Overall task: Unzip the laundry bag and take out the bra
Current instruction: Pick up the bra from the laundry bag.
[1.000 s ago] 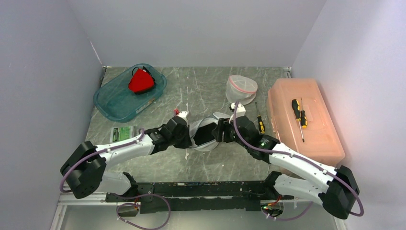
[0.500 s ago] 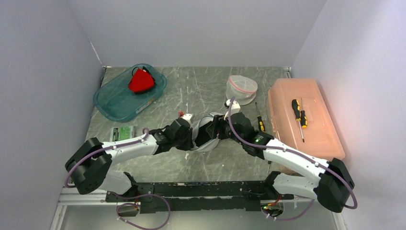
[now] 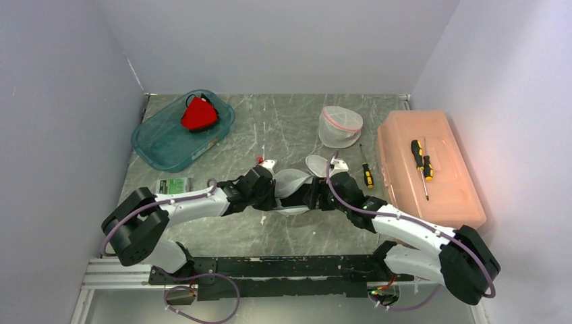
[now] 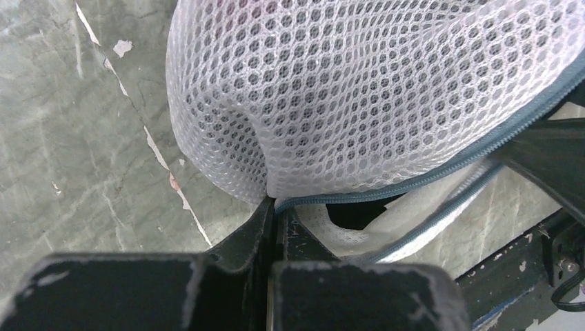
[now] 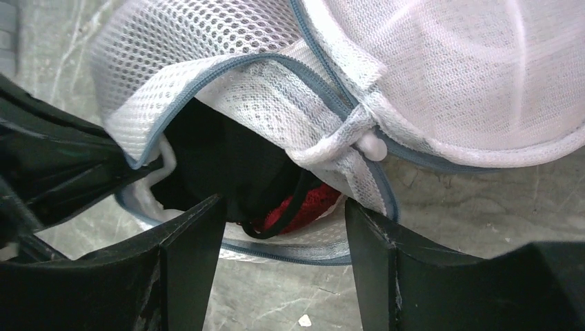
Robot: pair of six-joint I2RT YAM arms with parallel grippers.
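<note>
left end effector (image 4: 272, 204) pinching laundry bag (image 4: 359, 89), right end effector (image 5: 283, 204) parted

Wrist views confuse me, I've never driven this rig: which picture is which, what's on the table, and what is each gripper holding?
Two robot arms work side by side. The wide picture looks down from above and behind them; the other two come from cameras on each wrist. The left gripper is shut, pinching the mesh laundry bag by its zipper edge. The right gripper is open at the bag's unzipped mouth, where the black and red bra shows inside; it holds nothing. On the table: a teal tray, an orange toolbox and a screwdriver.
</note>
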